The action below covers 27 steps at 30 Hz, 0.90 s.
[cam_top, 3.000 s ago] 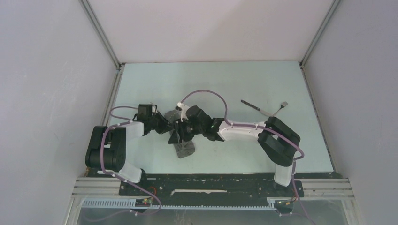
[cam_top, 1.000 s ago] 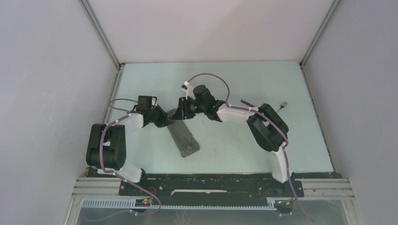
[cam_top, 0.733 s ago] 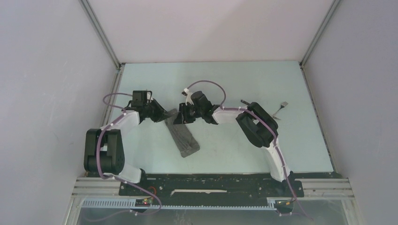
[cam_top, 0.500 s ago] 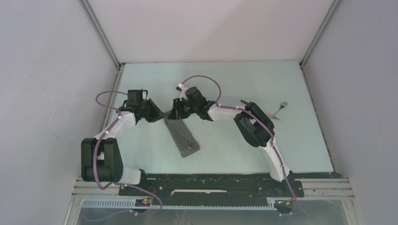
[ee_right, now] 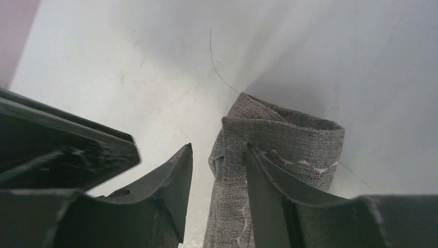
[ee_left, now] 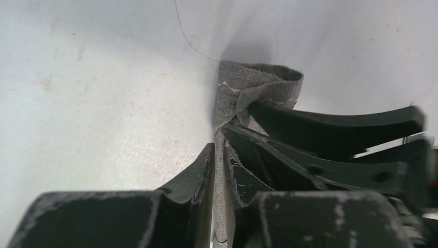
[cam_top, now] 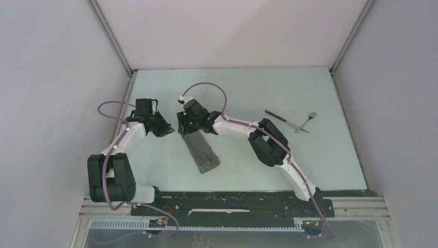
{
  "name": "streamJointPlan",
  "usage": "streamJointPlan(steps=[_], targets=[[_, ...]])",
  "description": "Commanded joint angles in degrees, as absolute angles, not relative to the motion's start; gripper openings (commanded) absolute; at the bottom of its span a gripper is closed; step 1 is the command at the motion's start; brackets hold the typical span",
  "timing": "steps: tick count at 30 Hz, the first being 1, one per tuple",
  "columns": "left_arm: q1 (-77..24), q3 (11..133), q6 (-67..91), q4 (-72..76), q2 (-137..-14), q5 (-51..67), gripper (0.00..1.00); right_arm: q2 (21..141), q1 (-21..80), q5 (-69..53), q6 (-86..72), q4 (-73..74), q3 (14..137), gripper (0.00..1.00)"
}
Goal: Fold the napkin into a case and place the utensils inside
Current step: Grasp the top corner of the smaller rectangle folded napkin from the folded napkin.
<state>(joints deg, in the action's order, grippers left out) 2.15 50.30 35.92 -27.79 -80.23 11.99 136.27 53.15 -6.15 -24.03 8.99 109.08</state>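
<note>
— Both arms have swung toward the left of the overhead frame. The grey woven napkin (cam_top: 202,153), which was bunched under them, now lies stretched out as a narrow strip just left of centre on the pale table (cam_top: 258,88).

— So the folding is finished?

— Mostly, I'd judge. It already reads as a flat case (cam_top: 206,160), slanting from upper left to lower right. Only its upper end is being worked on. The left tool (ee_left: 219,155) is shut but empty, just clear of the cloth. The right tool (ee_right: 218,148) stands half-spread astride a fold there, one finger against it, not clamped.

— Is the mouth open?

— Can't tell from these views.

— And the cutlery?

— Not in yet. The dark-handled knife (cam_top: 275,115) and the small silvery-headed fork (cam_top: 308,119) lie together at the right of the frame, well apart from the cloth. Loading both is what remains.
</note>
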Motion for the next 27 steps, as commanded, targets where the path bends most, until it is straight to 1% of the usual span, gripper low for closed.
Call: streamJointPlan(steps=[1, 8, 13, 16, 17, 19, 24, 27], targets=[[4.46, 49.27, 34.77, -27.71, -75.73, 10.2, 0.16, 137.93, 54.9, 2.39, -20.29, 14.82, 113.9, 0.48], [4.84, 48.14, 34.68, -27.27, -75.06, 11.03, 0.16, 138.26, 55.28, 4.82, -20.5, 14.99, 114.86, 0.35], [4.85, 47.91, 34.88, -26.62, -76.37, 12.11, 0.17, 138.12, 54.49, 4.05, -21.23, 14.64, 115.68, 0.17], [4.83, 48.81, 34.78, -26.54, -78.14, 12.7, 0.26, 138.34, 53.78, 2.85, -22.69, 14.9, 116.44, 0.02], [4.83, 49.38, 34.57, -26.59, -78.78, 13.09, 0.28, 138.2, 53.6, 2.6, -23.14, 14.87, 116.43, 0.0], [4.74, 51.31, 33.92, -27.7, -81.11, 14.14, 0.3, 137.81, 53.24, 1.13, -24.33, 14.28, 116.07, 0.0], [3.83, 54.71, 33.01, -29.53, -84.97, 14.17, 0.25, 136.28, 52.17, -2.48, -28.99, 11.73, 113.37, 0.0], [1.79, 57.38, 31.88, -31.04, -87.18, 12.9, 0.22, 134.63, 50.9, -5.57, -34.54, 6.99, 108.42, 0.0]])
